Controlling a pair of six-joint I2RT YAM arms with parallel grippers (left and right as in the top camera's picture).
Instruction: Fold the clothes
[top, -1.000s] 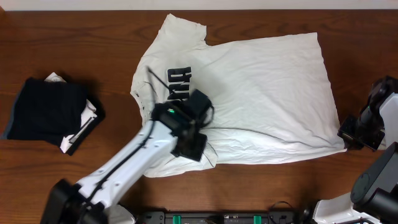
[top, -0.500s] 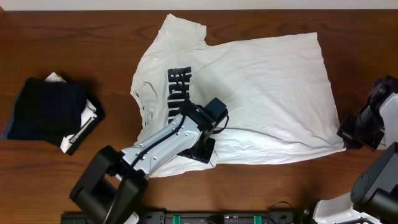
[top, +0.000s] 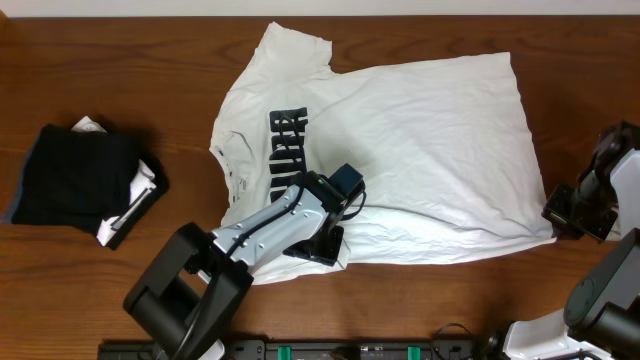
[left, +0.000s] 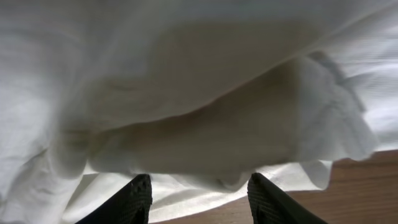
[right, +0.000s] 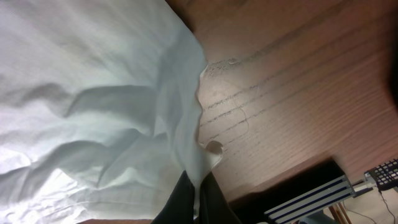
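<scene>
Right claw (right: 194, 200) seemingly on shirt (right: 93, 93), tabletop (right: 280, 93)

A white T-shirt (top: 420, 150) lies spread out, front up, across the middle of the wooden tabletop (top: 120, 80) – collar to the left, hem to the right, dark block lettering across the chest. One short sleeve points toward the far edge; the near sleeve is bunched and creased. Well apart at the left sits a folded dark garment (top: 75, 180) – a compact stack, with white cloth showing at its edges
</scene>
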